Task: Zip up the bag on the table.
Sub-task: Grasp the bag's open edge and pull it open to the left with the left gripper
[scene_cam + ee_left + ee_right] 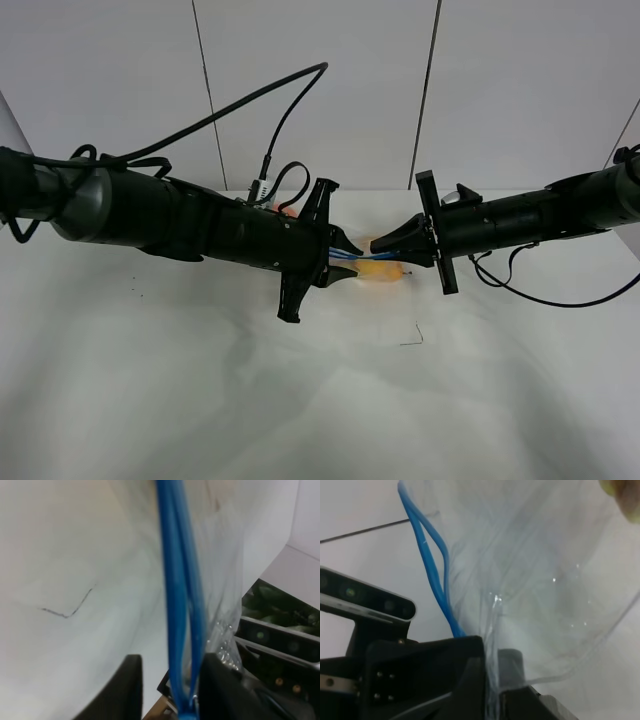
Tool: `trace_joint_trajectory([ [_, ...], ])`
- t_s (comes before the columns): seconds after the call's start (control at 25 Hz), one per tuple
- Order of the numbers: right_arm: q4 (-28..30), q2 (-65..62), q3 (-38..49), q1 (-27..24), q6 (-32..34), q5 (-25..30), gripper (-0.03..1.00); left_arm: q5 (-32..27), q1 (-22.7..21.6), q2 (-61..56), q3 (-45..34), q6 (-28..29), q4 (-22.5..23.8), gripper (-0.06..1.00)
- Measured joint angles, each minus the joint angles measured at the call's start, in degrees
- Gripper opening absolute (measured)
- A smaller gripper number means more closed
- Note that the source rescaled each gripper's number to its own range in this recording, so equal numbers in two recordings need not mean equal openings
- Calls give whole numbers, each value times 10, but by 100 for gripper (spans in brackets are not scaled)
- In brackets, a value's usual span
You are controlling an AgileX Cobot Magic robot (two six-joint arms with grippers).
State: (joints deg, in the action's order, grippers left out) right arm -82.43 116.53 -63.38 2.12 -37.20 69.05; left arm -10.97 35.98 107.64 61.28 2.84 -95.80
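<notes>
A thin dark bent line (412, 338), thread or scratch, cannot tell which, lies on the table (200, 400) a little right of centre, about midway between the far and near edges. A tiny dark speck (130, 291) sits toward the left edge. Behind the far edge stands a pale panelled wall (320, 60) with dark seams (207, 95).

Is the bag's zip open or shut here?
Open, at least partly: the zip strip of the bag shows two blue tracks bowed apart in both wrist views.
</notes>
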Motion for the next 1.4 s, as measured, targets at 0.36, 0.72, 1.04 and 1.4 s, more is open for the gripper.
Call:
trace_joint_trajectory([
  [0.36,4,0,0,0,0,1,0,-1,0,0,2,21,-2,0],
  [0.72,3,0,0,0,0,1,0,-19,-16,0,2,22,-2,0],
  [1.04,-1,0,0,2,0,-1,0,-57,-75,0,2,22,51,0],
  [1.4,-1,0,0,2,0,-1,0,-103,-196,0,2,22,180,0],
])
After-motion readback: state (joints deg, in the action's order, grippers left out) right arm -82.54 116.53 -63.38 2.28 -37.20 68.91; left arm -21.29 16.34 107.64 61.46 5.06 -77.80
